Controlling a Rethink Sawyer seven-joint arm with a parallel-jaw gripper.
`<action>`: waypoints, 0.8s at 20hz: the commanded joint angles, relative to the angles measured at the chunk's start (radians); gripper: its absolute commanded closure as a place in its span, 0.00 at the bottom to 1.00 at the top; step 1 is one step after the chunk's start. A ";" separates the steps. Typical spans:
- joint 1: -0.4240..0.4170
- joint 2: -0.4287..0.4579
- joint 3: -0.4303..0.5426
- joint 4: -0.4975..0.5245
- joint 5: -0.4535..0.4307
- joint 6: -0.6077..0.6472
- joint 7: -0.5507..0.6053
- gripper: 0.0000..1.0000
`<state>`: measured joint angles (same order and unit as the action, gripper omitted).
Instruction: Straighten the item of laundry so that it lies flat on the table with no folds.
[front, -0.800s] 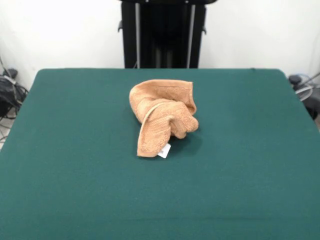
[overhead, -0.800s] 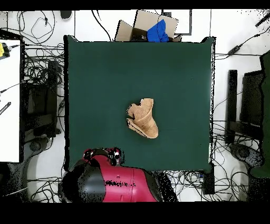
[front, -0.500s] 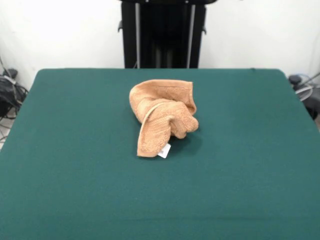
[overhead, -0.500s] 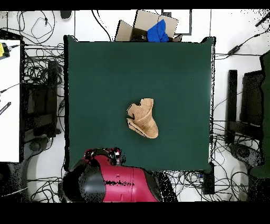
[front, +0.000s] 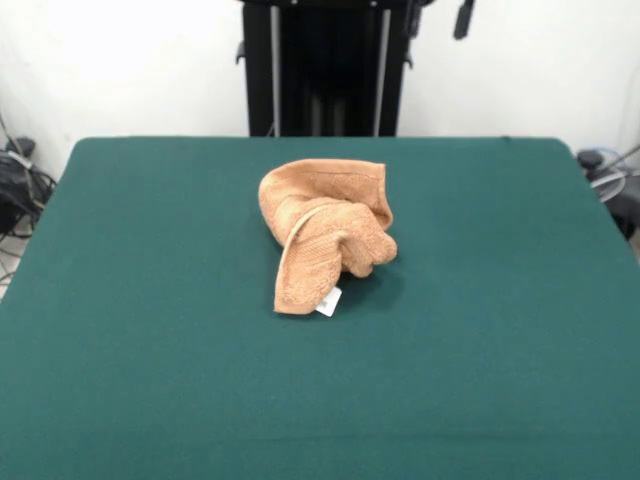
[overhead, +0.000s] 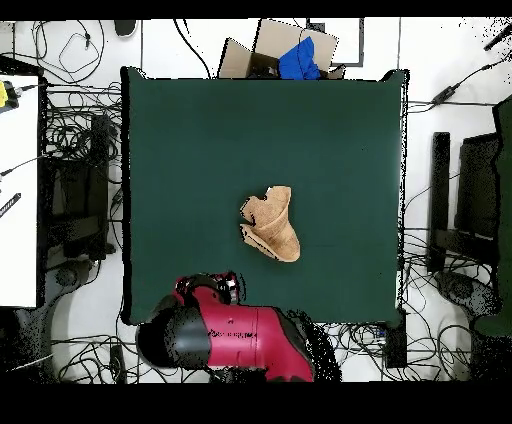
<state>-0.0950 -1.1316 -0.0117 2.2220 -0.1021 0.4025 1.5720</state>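
The item of laundry, an orange-tan towel (front: 325, 235), lies crumpled and folded over itself near the middle of the dark green table (front: 150, 350). Its small white tag (front: 329, 301) shows at the near corner. In the overhead view the towel (overhead: 270, 225) sits slightly below the centre of the table (overhead: 180, 140). The red arm (overhead: 235, 340) is drawn back over the table's bottom edge. Only a dark tip of my gripper (front: 463, 18) shows at the front view's top edge, far from the towel. Whether it is open or shut does not show.
The black pedestal (front: 325, 65) stands behind the table's far edge. In the overhead view a cardboard box with blue cloth (overhead: 285, 55) lies beyond the top edge. Cables and black equipment (overhead: 470, 200) flank the table, and a white desk (overhead: 18, 190) stands at the left.
The red arm has shifted to the right along the table's bottom edge in the overhead view. A dark gripper tip has appeared at the front view's top edge. The towel has not moved.
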 joint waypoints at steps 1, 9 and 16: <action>-0.018 0.209 0.025 0.027 -0.056 -0.127 0.146 0.00; -0.070 0.280 0.023 0.015 -0.096 -0.195 0.094 0.00; -0.173 0.246 0.063 0.032 -0.149 -0.147 0.031 0.00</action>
<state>-0.2100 -0.9184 -0.0097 2.2208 -0.1899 0.2714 1.5720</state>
